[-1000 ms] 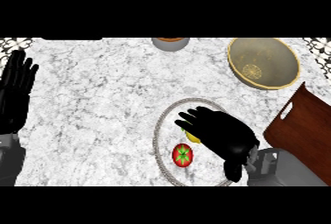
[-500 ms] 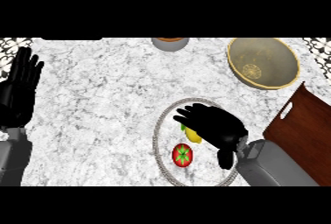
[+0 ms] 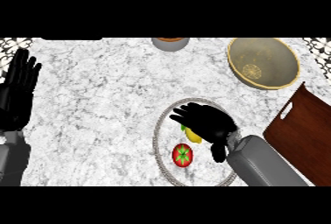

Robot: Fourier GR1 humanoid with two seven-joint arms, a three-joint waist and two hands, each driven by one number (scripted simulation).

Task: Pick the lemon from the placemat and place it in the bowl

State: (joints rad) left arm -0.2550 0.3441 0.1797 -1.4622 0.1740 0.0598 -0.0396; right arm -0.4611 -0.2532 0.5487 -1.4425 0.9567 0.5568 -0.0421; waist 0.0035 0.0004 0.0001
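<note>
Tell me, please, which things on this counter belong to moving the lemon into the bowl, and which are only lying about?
For the job:
lemon, under the right hand
placemat
bowl

Lying about:
tomato on the placemat
cutting board at the right edge
small pot at the far edge
left hand, resting open at the left edge
</note>
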